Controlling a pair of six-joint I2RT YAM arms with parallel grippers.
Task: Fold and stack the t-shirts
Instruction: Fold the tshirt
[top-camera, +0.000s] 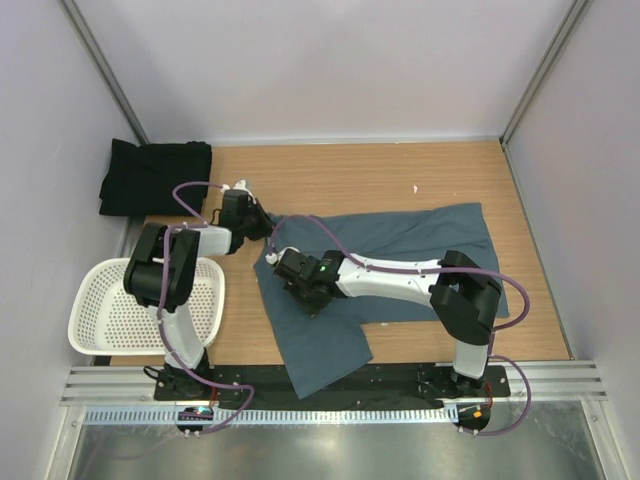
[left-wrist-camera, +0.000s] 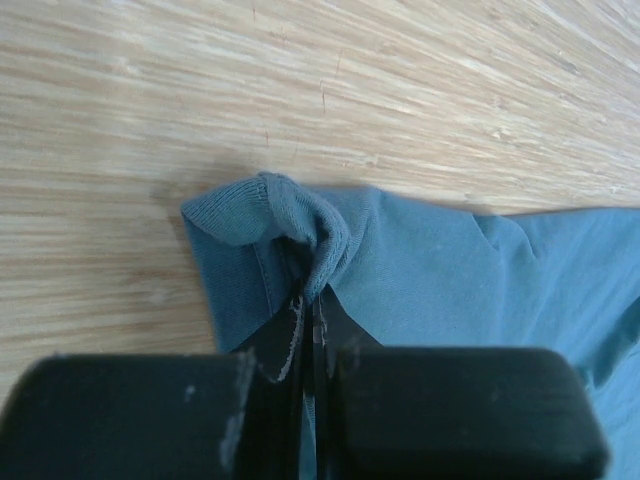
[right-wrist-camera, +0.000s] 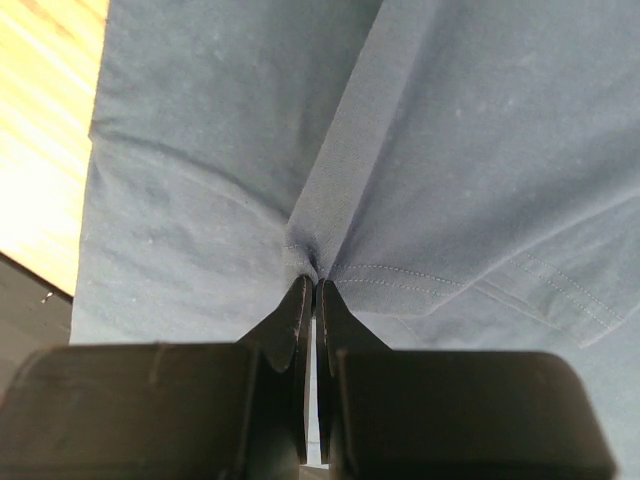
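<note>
The slate blue-grey t-shirt (top-camera: 400, 262) lies spread across the middle of the table, one part hanging toward the near edge. My left gripper (top-camera: 262, 226) is shut on its far left corner, where the cloth (left-wrist-camera: 300, 225) bunches at the fingertips just above the wood. My right gripper (top-camera: 291, 272) is shut on a hemmed fold of the same shirt (right-wrist-camera: 330, 215) near its left edge. The black t-shirt (top-camera: 155, 175) lies folded at the far left of the table, apart from both grippers.
A white perforated basket (top-camera: 90, 310) stands at the near left beside the left arm's base. A small white speck (top-camera: 416, 188) lies on the wood at the back. Grey walls close in the table on three sides.
</note>
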